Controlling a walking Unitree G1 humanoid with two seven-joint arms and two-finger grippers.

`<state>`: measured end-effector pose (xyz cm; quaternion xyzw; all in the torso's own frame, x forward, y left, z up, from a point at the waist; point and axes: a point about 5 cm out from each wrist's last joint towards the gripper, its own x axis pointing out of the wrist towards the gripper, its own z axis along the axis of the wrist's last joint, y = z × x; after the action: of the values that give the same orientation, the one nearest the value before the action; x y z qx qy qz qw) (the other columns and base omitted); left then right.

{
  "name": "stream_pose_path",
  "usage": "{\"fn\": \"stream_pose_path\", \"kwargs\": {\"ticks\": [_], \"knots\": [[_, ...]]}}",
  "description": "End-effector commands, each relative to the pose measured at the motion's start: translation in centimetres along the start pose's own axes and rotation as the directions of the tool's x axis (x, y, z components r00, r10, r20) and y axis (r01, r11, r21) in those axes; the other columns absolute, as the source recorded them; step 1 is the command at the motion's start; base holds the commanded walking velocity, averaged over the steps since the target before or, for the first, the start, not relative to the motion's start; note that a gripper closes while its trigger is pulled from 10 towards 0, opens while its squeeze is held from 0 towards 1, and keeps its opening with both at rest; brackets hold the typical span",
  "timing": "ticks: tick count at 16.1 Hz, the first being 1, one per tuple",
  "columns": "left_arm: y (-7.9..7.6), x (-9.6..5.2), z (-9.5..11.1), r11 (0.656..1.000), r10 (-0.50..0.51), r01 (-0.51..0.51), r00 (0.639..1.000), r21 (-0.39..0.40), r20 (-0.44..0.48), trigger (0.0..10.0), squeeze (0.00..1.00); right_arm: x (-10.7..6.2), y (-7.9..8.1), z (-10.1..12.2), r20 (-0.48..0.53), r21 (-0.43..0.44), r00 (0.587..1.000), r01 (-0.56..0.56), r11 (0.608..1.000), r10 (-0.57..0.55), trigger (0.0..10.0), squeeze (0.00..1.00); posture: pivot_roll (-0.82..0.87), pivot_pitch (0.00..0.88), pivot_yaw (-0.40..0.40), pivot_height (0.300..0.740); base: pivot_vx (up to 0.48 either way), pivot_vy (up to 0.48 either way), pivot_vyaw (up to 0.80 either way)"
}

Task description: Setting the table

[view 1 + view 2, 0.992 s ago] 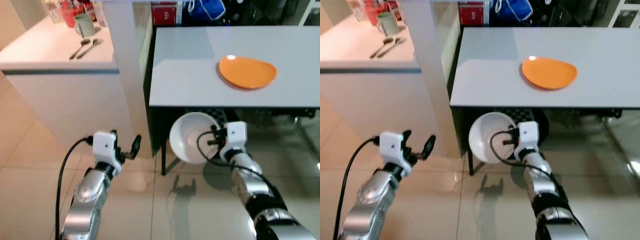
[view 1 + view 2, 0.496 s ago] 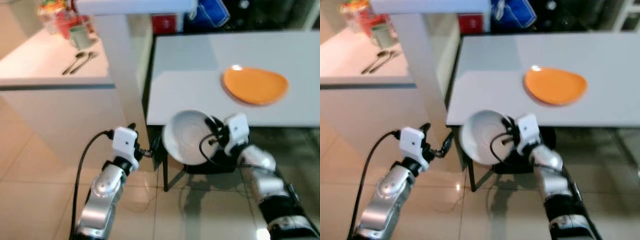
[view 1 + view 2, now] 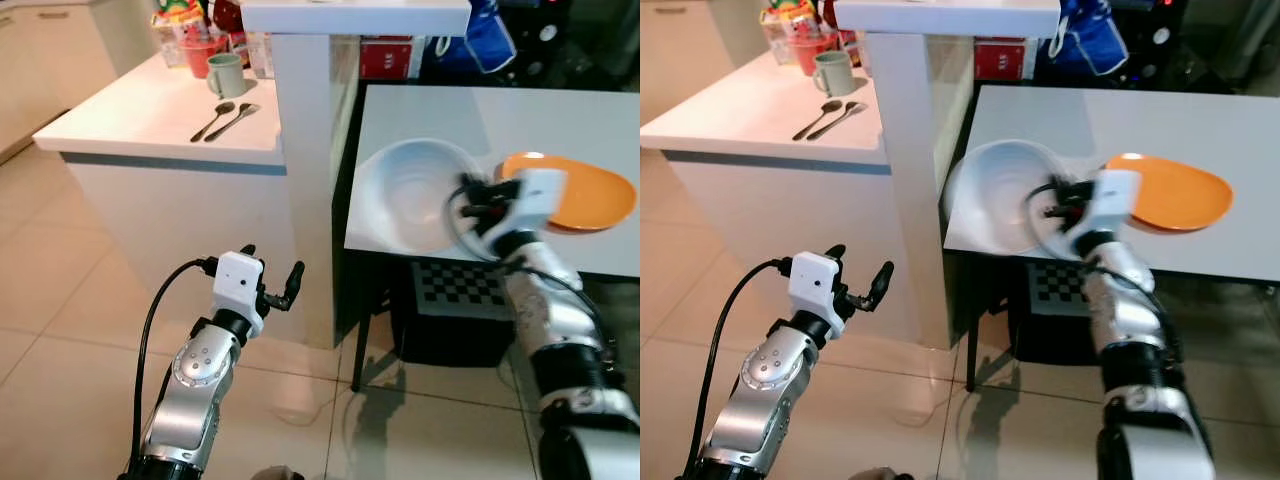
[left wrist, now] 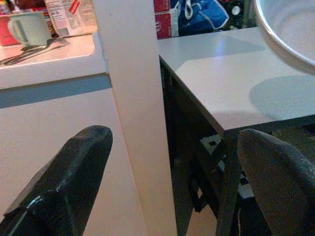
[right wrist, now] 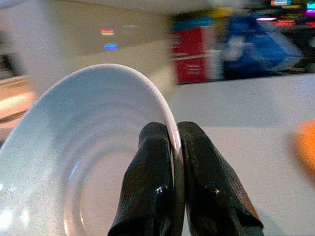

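Kitchen with tiled floor; white kitchen counter (image 3: 150, 110) on the robot's left, a white pillar (image 3: 305, 150) at its end, and a grey dining table (image 3: 1200, 130) just beyond the pillar. On the kitchen counter: a pale green mug (image 3: 224, 74), a spoon and a fork lying side by side just in front of it, and some red containers and packets behind, too blurred to identify. On the dining table: an orange plate (image 3: 1180, 190), lying flat near the front edge. Right gripper (image 5: 172, 162): jaws closed on the rim of a white bowl (image 3: 410, 195), one finger inside the rim and one outside, as the right wrist view shows. Bowl is held tilted, its opening turned towards the camera, above the front left corner of the dining table, just beside the plate; not resting on the surface. Left gripper (image 3: 270, 285): jaws apart, holding nothing, in front of the pillar, about level with the table top. Progress, as judged: plate placed; bowl in hand and over the table but not yet set down; spoon, fork and mug not yet brought over. Task roughly in its first half. Remaining: lower and level the bowl, release it, then fetch cutlery and mug.
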<state>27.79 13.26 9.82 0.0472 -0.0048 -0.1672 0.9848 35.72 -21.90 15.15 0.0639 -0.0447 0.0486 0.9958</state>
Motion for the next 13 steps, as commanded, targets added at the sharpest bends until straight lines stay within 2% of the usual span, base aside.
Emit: {"fn": "stream_pose_path", "kwargs": {"ticks": [1,3,6,9,11,12,13], "knots": [[0.2,0.2,0.0,1.0,-0.002,0.002,1.0,-0.007,-0.007,10.0,0.0,-0.2,-0.8,-0.7,-0.019,-0.001,0.998,0.063,0.998,-0.063,10.0,0.0,0.01,0.018,0.086,0.74,0.292,0.0,0.0],[0.3,0.2,0.0,1.0,0.005,-0.005,1.0,-0.001,-0.004,10.0,0.0,-0.5,-0.7,-1.8,-0.049,-0.006,0.994,0.093,0.996,-0.093,10.0,0.0,0.01,0.02,0.091,0.74,0.48,0.0,0.0],[0.3,0.3,0.1,1.0,0.0,0.0,1.0,0.028,-0.008,10.0,0.0,-0.5,-0.1,-2.6,-0.052,-0.06,0.994,0.098,0.993,-0.101,10.0,0.0,0.01,0.02,0.094,0.74,0.46,0.0,0.0],[-0.1,0.3,0.1,0.999,-0.017,0.018,1.0,0.04,-0.006,10.0,0.0,-0.1,1.5,-2.4,-0.03,-0.111,0.999,0.009,0.994,-0.013,10.0,0.0,0.01,0.023,0.094,0.74,0.425,0.0,0.0],[-0.3,0.5,0.3,0.999,-0.008,0.007,1.0,0.05,0.014,10.0,0.0,0.1,3.1,-1.8,-0.002,-0.171,0.996,-0.085,0.982,0.086,10.0,0.0,0.01,0.02,0.093,0.74,0.0,0.0,0.0],[-0.3,0.5,0.3,0.999,-0.007,0.006,1.0,0.05,0.012,10.0,0.0,0.2,3.4,-1.6,0.008,-0.18,0.995,-0.098,0.979,0.101,10.0,0.0,0.01,0.02,0.093,0.74,0.0,0.0,0.0],[-0.2,0.5,0.2,0.999,-0.006,0.005,1.0,0.05,0.007,10.0,0.0,0.4,4.4,-0.8,0.044,-0.191,0.986,-0.148,0.97,0.159,10.0,0.0,0.01,0.014,0.091,0.74,0.0,0.0,0.0]]}}
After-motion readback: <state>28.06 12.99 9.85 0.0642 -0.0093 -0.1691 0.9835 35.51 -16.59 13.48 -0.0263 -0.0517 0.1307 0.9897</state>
